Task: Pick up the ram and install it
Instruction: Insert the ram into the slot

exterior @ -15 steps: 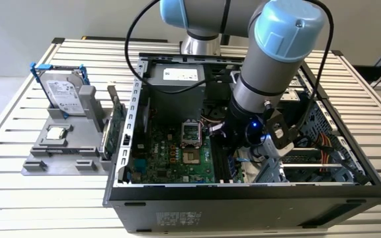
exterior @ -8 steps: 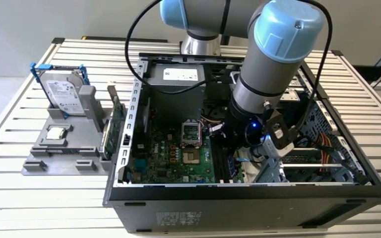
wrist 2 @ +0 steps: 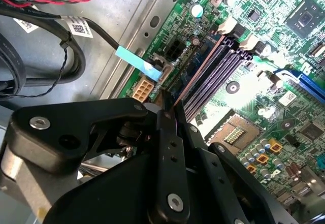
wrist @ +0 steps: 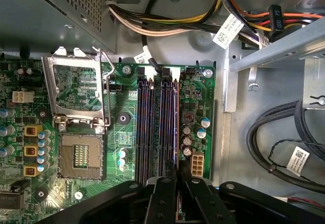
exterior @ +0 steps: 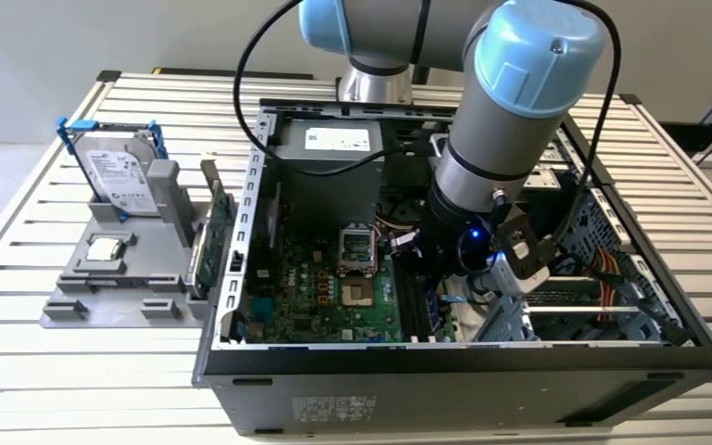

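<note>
Edge-on between my fingers, the ram (wrist: pixel 176 132) is a thin dark stick. It runs along the outermost of the purple memory slots (wrist: pixel 144 127) on the green motherboard (exterior: pixel 331 297). My gripper (wrist: pixel 176 181) is shut on its near end, low inside the open computer case (exterior: pixel 455 371). In the second wrist view the gripper (wrist 2: pixel 170 113) points at the slots (wrist 2: pixel 223 71), and the ram (wrist 2: pixel 195 74) shows as a thin line beside them. I cannot tell whether the stick is seated or just above the slot.
The processor socket (wrist: pixel 81 155) lies beside the slots. Thick black cables (wrist: pixel 284 142) and a metal drive cage (exterior: pixel 603 269) crowd the other side. Outside the case, a silver hard drive (exterior: pixel 121 176) and a green card on edge (exterior: pixel 214 246) stand on a grey holder (exterior: pixel 108 287).
</note>
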Motion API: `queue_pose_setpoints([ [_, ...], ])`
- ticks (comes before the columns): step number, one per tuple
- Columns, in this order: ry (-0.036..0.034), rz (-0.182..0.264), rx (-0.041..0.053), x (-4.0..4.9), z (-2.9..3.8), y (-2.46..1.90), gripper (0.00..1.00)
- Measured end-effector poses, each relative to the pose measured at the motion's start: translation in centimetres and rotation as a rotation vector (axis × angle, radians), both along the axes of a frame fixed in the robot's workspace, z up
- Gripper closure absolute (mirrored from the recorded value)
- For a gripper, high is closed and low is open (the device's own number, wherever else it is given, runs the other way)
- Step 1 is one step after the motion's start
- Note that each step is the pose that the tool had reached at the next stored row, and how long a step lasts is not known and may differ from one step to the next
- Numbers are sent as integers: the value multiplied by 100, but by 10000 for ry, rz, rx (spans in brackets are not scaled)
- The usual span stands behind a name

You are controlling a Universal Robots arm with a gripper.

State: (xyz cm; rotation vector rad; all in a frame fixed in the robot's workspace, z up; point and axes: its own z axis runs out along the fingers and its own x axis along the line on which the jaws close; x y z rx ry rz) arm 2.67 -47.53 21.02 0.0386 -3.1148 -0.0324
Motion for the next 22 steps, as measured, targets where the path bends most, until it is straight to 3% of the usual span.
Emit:
queue_pose_setpoints([
  [7, 1, 0, 0, 0, 5, 2, 100],
  [13, 1, 1, -48, 0, 92, 2, 100],
  [22, -8, -38, -64, -33, 96, 5, 100],
])
